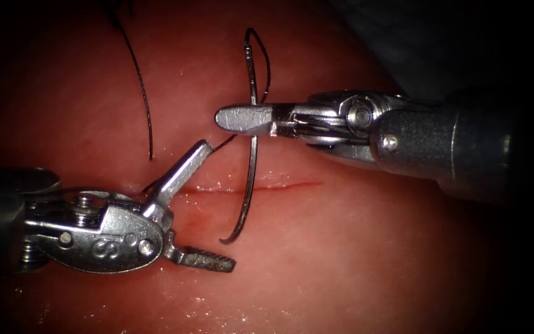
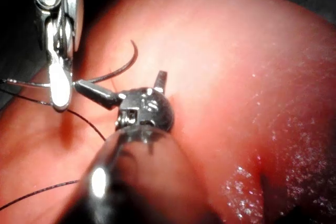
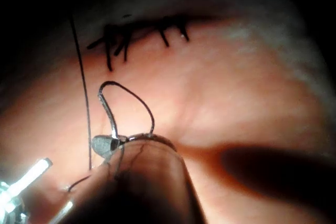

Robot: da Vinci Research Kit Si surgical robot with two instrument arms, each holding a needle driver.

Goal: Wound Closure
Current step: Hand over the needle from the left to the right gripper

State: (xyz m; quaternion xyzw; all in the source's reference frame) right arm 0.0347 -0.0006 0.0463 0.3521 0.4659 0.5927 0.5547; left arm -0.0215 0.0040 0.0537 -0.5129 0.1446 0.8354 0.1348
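Above the cut (image 1: 261,187), needle (image 1: 250,185) upright, tip down-left, right pincer (image 1: 233,117) clamping its upper-middle, left pincer (image 1: 208,204) agape, empty.

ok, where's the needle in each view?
Endoscope: needle stands across the cut, gripped near mid-curve by the right tool; tip below the cut, not in the tissue.
Left wrist: needle arcs between right tool and open, empty left tool.
Right wrist: needle rises from right tool, thread looping back.
Shared landmark: right tool's grip on the needle.

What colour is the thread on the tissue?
Black; the thread shows best in the endoscope view, lying against the reddish-pink tissue.
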